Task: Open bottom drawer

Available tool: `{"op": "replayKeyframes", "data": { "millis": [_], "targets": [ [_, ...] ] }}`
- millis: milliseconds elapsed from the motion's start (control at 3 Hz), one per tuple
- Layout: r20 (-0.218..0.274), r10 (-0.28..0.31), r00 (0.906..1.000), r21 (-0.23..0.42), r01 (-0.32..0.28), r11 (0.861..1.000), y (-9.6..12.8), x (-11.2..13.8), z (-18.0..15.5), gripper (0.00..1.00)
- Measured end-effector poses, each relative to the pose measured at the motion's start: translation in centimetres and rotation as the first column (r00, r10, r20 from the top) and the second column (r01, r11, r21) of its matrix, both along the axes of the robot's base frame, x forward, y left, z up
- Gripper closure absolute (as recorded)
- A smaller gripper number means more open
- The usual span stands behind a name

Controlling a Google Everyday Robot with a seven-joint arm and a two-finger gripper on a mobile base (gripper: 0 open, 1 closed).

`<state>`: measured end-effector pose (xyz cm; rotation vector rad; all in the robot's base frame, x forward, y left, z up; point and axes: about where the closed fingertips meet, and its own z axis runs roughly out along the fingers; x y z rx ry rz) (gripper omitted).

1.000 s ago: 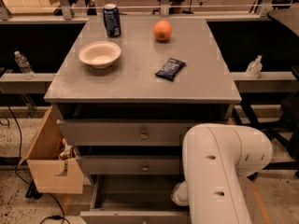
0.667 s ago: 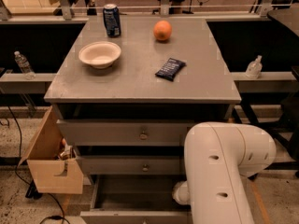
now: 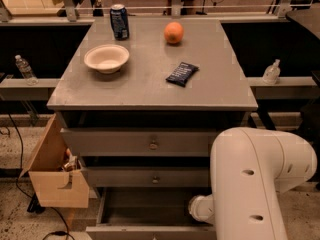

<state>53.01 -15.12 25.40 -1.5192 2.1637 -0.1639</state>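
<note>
**A:** Camera view: where is the bottom drawer [image 3: 145, 231]?

**B:** At the lower edge of the frame, under the desk [image 3: 150, 91]. It already stands well out. Its front runs left to right along the bottom, and its dark inside shows behind it.

**A:** And the end effector?

**B:** Mostly out of sight. The white arm [image 3: 250, 184] fills the lower right. Its wrist [image 3: 201, 208] reaches left over the drawer's right side. I cannot tell if the gripper is open or closed.

**A:** The next move?

**B:** Probably little remains. Any further pull would run straight toward the camera, square to that front.
</note>
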Motion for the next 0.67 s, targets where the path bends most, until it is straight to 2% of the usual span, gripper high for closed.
{"op": "replayKeyframes", "data": {
  "millis": [667],
  "targets": [
    [0.027,0.011,0.9996,0.006,-0.012,1.0,-1.6,-2.7,4.9,1.0]
  ]
}}
